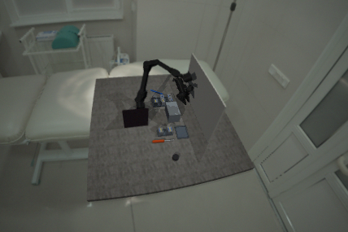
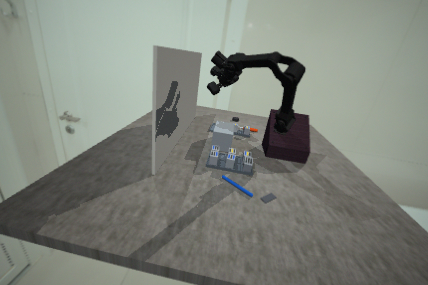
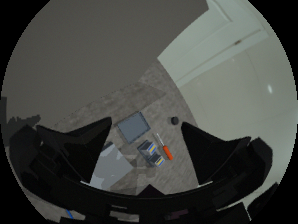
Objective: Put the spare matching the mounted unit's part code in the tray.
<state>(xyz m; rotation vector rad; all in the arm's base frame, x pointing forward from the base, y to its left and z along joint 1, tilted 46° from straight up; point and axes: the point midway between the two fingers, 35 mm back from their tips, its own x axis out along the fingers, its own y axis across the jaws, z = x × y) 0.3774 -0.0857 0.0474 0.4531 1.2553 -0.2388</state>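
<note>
Aloft, hand (image 2: 220,76) wide, empty

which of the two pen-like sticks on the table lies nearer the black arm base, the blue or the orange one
The blue stick is nearer: in the top view it lies just behind the cluster of small spares, close to the black arm base. The orange stick lies farther out, near the small black puck.

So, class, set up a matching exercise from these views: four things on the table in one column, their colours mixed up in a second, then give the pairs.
Things:
1. pen
2. screwdriver handle
3. robot base block
4. upright panel

Colours:
A. pale grey
B. orange
C. blue
D. dark maroon

Pairs: 1-C, 2-B, 3-D, 4-A
</note>
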